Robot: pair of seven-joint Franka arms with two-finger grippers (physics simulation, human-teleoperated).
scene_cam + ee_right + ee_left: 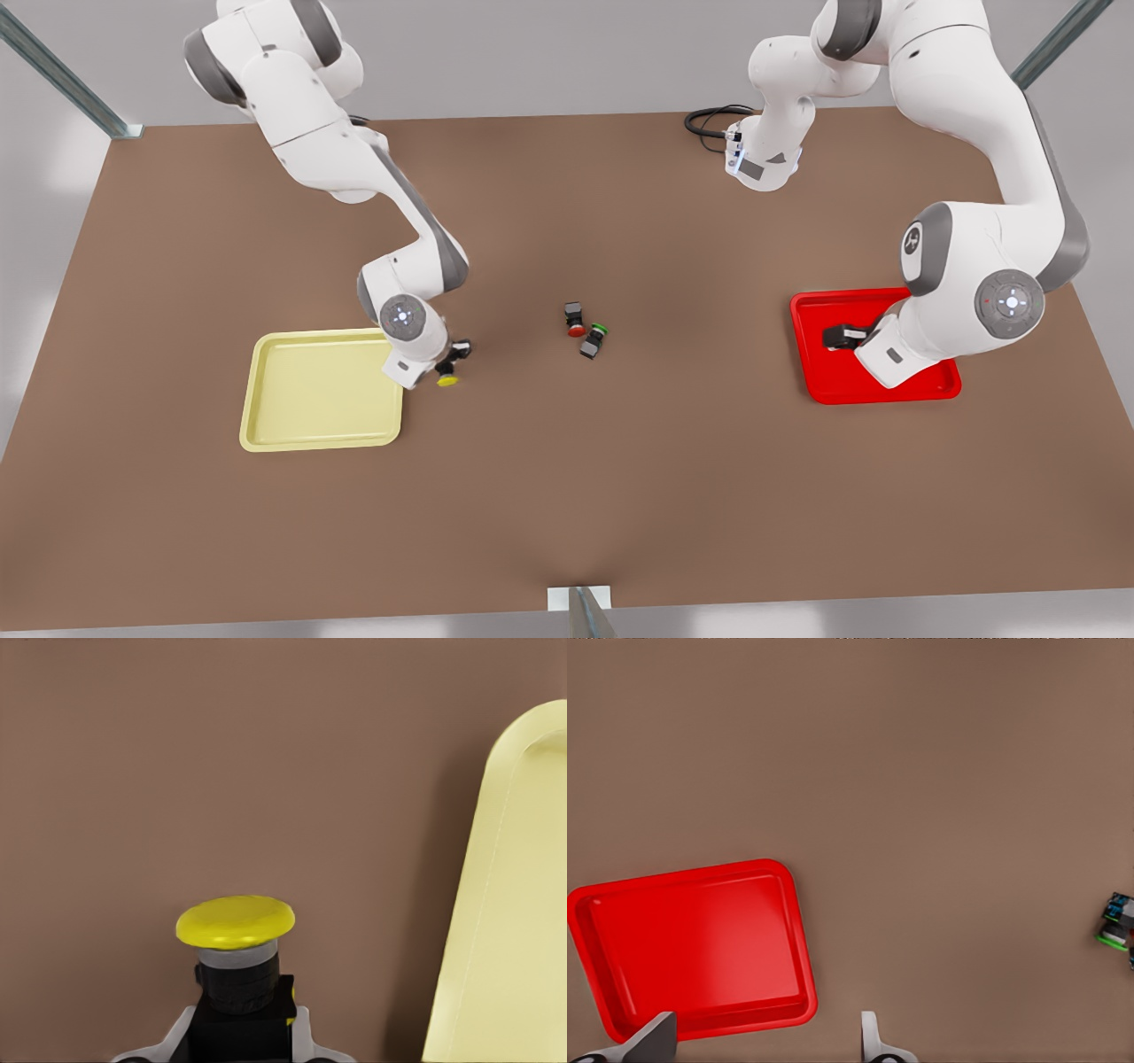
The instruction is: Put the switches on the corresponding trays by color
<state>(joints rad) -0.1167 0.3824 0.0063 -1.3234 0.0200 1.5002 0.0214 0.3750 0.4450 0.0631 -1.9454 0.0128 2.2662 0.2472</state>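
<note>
Now the right claw point(447, 361), left of centre in the front view, pinches the yellow switch point(448, 379) by its dark body, cap pointing outward. The yellow tray point(266, 425) lies just beside it, toward the frame's left, so the carry is short. At right, the left claw point(837, 338) hovers over the red tray point(886, 390), fingers point(656, 1038) spread and empty. The red switch point(576, 330) waits at the bench point(567, 496) centre, touching a green one point(598, 331).

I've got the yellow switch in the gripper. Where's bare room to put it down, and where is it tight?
The right gripper is shut on the yellow switch, just off the yellow tray, whose whole floor is bare. The red tray is bare too, under the open left gripper. It is crowded at table centre, where the red switch and green switch lie close together.
</note>
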